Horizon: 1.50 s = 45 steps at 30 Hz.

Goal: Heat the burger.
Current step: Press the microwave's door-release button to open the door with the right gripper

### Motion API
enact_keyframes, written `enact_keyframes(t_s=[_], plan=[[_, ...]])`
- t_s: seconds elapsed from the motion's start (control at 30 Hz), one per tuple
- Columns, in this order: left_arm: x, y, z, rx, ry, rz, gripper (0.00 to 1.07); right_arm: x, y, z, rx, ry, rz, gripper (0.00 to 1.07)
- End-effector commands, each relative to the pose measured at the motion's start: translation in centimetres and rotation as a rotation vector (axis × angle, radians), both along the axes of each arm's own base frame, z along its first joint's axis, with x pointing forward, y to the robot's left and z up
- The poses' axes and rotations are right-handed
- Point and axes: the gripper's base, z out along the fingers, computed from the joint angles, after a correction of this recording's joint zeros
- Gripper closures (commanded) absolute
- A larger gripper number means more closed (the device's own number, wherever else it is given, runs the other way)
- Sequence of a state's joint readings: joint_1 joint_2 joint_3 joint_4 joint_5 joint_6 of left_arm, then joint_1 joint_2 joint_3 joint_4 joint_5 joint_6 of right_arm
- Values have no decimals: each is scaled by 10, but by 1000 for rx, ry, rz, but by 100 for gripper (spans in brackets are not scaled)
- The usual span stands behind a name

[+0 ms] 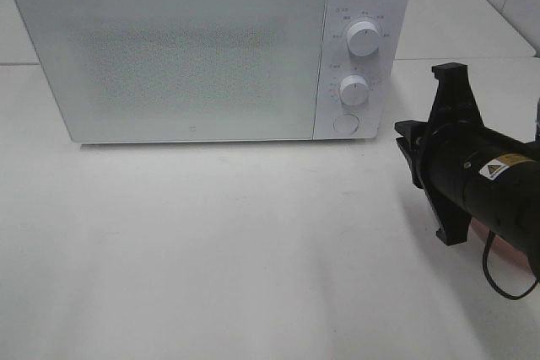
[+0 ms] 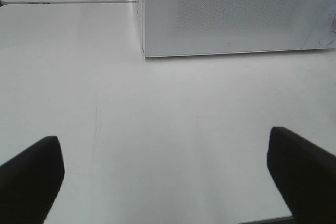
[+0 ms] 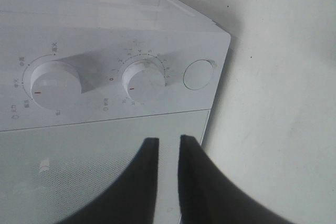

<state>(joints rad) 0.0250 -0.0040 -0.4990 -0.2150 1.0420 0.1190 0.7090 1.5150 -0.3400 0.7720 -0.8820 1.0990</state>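
Right arm (image 1: 485,176) is the closest thing to the high camera. It's a fat black tube coming in from about 4 o'clock and aimed up toward 10 o'clock, at the near right corner of the microwave (image 1: 186,48). A black cable (image 1: 499,282) loops off it near the frame edge. A pink sliver (image 1: 494,235) peeks out from under the arm, but it's too hidden to say what it is.

Wrist cam shows the right gripper (image 3: 168,140) with its fingers almost together, just a thin slit between them and nothing in it. It sits in front of the door's edge right by the control panel. Can't tell whether it's touching.

The microwave fills the 10 to 1 o'clock part of the white table (image 1: 211,250), door closed, front frosted and dotted so you can't see inside. The panel is on its 3 o'clock side, with the upper knob (image 1: 363,38), then the lower knob (image 1: 354,90), then a round button (image 1: 346,124) at the bottom.

Left gripper (image 2: 163,137) hangs over bare table with its fingers spread wide, holding nothing, microwave ahead of it.

As for the burger, it doesn't show in any view, so I can't tell where it is.
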Motion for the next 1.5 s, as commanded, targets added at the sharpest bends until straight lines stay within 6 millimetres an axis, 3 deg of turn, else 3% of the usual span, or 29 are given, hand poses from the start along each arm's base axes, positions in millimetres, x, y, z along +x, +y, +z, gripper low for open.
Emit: enact_keyframes(t_s=[0.03,0.07,0.87,1.5], plan=[[-3,0,0,3,-28,0,3,2,0,2,17,-13,-15,102],[-3,0,0,3,-28,0,3,3,-1,2,24,-12,-39,107],[-3,0,0,3,-28,0,3,45,31,-38,123,41,-154,106],[-3,0,0,3,-28,0,3,91,29,-54,137,19,-120,107]])
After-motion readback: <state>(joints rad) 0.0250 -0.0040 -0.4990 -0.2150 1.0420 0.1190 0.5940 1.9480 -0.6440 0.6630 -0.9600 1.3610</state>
